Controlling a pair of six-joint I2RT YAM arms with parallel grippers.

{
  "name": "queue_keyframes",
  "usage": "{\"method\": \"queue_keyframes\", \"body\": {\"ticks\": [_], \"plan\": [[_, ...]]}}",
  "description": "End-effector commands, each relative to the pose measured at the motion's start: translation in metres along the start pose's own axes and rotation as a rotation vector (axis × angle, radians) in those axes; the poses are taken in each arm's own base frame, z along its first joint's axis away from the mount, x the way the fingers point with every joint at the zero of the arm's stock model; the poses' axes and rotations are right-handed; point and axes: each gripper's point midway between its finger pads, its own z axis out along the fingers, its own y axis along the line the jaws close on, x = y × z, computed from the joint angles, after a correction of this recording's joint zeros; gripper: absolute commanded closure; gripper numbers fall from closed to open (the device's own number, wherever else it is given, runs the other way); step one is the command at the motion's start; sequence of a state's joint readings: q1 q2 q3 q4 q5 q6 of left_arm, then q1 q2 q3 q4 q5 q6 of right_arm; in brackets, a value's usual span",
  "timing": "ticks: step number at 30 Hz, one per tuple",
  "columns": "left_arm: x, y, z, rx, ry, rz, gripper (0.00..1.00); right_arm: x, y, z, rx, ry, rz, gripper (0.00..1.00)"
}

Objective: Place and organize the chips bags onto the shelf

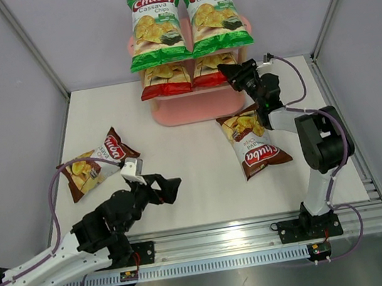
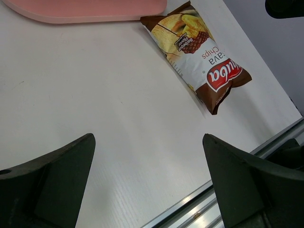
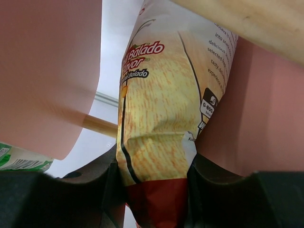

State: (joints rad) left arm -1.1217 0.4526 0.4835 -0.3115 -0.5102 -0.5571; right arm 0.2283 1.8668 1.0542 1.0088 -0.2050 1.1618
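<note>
Red and shiny, one chips bag (image 3: pixel 156 118) is pinched tight at its bottom edge by our right pincer (image 3: pixel 154 187). It stands on the middle board of the pink shelf (image 1: pixel 193 108), on the right side, next to the other red bag (image 1: pixel 165 78). Two green bags (image 1: pixel 157 29) stand on the top board. We think this bag is almost home, so the pincer only needs to let go and pull out.

One brown bag (image 1: pixel 252 141) lies flat on the table (image 1: pixel 177 145), under our right arm and just in front of the shelf. It is on the near side of that pincer. Its long side runs from the shelf toward us, a bit slanted, with the logo end nearest us. Our right arm is closer to it. The second brown bag (image 1: pixel 97 164) lies far to the left, by our left arm. Our left pincer (image 2: pixel 148 142) is wide open and holds nothing.

Only the right wrist view shows the pinch up close. Only the top view shows all six bags at once.
</note>
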Motion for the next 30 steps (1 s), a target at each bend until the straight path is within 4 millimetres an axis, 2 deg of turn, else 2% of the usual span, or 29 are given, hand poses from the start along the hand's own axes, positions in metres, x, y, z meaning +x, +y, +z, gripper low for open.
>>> {"method": "queue_keyframes", "body": {"ticks": [1, 5, 9, 15, 18, 21, 23, 30], "plan": [[-0.017, 0.002, -0.003, -0.013, -0.060, -0.016, 0.01, -0.023, 0.033, 0.009, -0.101, -0.046, -0.064, 0.90], [-0.017, 0.002, -0.004, -0.012, -0.061, -0.018, 0.01, -0.028, 0.029, 0.010, -0.072, -0.038, -0.072, 0.81], [-0.018, 0.002, -0.004, -0.011, -0.060, -0.017, 0.01, -0.022, 0.020, 0.012, -0.011, 0.018, -0.077, 0.67], [-0.019, 0.001, -0.006, -0.009, -0.061, -0.016, 0.01, -0.013, 0.022, 0.015, 0.015, 0.107, -0.069, 0.62], [-0.020, 0.002, -0.007, -0.007, -0.060, -0.017, 0.01, -0.015, 0.026, 0.013, 0.021, 0.105, -0.069, 0.50], [-0.020, 0.002, -0.009, -0.005, -0.063, -0.021, 0.01, -0.016, 0.026, 0.008, 0.039, 0.093, -0.065, 0.45], [-0.022, 0.002, -0.009, -0.002, -0.068, -0.023, 0.01, -0.017, 0.029, 0.004, 0.043, 0.087, -0.066, 0.37], [-0.021, 0.003, -0.011, -0.006, -0.065, -0.027, 0.01, -0.021, 0.022, -0.002, 0.108, 0.070, -0.078, 0.28]]}}
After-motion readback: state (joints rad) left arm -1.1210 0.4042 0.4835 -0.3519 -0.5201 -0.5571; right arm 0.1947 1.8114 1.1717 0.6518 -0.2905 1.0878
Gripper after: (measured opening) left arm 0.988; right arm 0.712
